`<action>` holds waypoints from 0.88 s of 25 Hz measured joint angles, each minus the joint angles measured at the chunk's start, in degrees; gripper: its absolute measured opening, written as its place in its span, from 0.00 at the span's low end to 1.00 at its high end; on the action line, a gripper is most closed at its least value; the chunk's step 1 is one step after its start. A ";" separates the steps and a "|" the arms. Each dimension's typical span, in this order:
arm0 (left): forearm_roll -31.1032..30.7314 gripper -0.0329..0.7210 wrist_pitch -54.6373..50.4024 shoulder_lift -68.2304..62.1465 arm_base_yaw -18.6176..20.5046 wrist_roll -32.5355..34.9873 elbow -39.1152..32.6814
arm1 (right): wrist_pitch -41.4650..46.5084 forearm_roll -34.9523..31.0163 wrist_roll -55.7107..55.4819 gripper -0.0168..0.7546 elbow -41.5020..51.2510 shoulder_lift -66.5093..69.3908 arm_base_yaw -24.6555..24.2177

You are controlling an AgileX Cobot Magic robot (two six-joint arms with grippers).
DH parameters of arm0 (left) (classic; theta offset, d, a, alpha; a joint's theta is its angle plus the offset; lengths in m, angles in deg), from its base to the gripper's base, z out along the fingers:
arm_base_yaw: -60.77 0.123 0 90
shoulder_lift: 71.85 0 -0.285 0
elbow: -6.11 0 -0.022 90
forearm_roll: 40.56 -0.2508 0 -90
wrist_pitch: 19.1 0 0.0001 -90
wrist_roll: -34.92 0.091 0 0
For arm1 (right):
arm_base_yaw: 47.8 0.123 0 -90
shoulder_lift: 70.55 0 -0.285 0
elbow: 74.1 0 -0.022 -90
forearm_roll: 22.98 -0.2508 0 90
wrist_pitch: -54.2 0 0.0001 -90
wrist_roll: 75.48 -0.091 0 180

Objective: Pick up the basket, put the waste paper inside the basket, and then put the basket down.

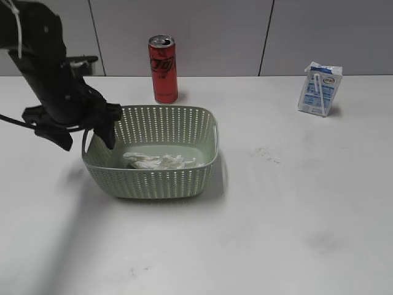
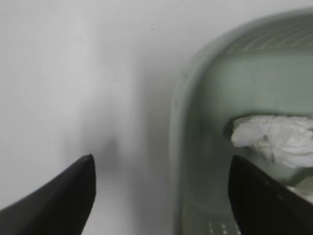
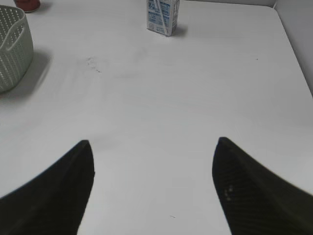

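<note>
The pale green basket stands on the white table, left of centre. White crumpled waste paper lies on its floor. My left gripper is open and straddles the basket's left rim, one finger outside and one inside. In the left wrist view the gripper is wide open over the blurred basket wall, with the waste paper to the right. My right gripper is open and empty above bare table, far right of the basket. It is out of the exterior view.
A red drink can stands just behind the basket. A blue-and-white drink carton stands at the back right and also shows in the right wrist view. A grey wall runs behind the table.
</note>
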 joint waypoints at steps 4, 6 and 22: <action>-0.47 0.94 -8.77 4.46 3.57 6.18 6.51 | 0.00 3.59 -4.02 0.76 0.01 0.00 0.00; -0.47 0.94 -11.63 7.14 6.71 8.69 9.19 | 0.00 4.63 -5.01 0.76 0.01 0.00 0.00; 1.61 0.85 -19.77 52.39 20.43 16.93 -9.30 | 0.00 7.01 -5.53 0.76 0.07 0.00 0.00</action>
